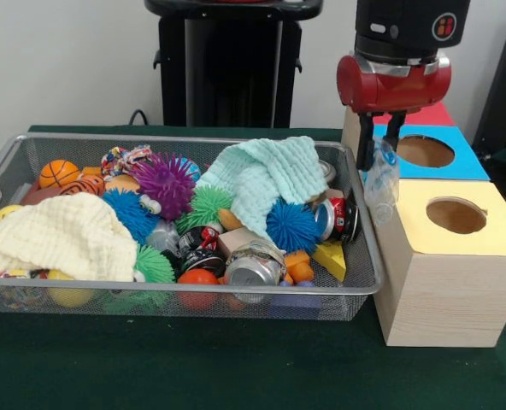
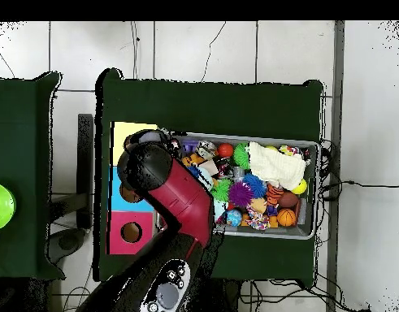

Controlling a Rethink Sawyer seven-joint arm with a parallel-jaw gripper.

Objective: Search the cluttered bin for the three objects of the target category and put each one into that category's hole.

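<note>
You are looking at a wire mesh bin point(image 1: 5, 166) sitting on the dark green table point(image 1: 193, 367), crammed with toys. At the bin's left end a cream cloth point(image 1: 61, 235) is lying over the pile, with a small orange basketball point(image 1: 58, 172) showing behind it near the back left corner. Toward the middle, a purple spiky ball point(image 1: 165, 181) is sitting beside a blue spiky ball point(image 1: 129, 213) and a green one point(image 1: 208, 207). A mint green cloth point(image 1: 266, 175) is draping across the right half, and below it another blue spiky ball point(image 1: 291, 226) is resting against a crushed red can point(image 1: 338, 218). A dented silver can point(image 1: 253, 266) is leaning at the front rim, next to a yellow wedge point(image 1: 330, 259).

Just right of the bin, wooden boxes are standing in a row: the yellow-topped box point(image 1: 441, 256) nearest the table's front edge, then the blue-topped box point(image 1: 471, 158), then a red-topped one point(image 1: 431, 115), the nearer two each showing a round hole.

Your tool point(image 1: 381, 158) is hanging between the bin's right end and the blue box, clenched on a clear plastic bottle point(image 1: 381, 184) that is dangling over the yellow box's left edge.

Behind the table, a black pedestal point(image 1: 232, 64) is standing against a pale wall point(image 1: 65, 60).
</note>
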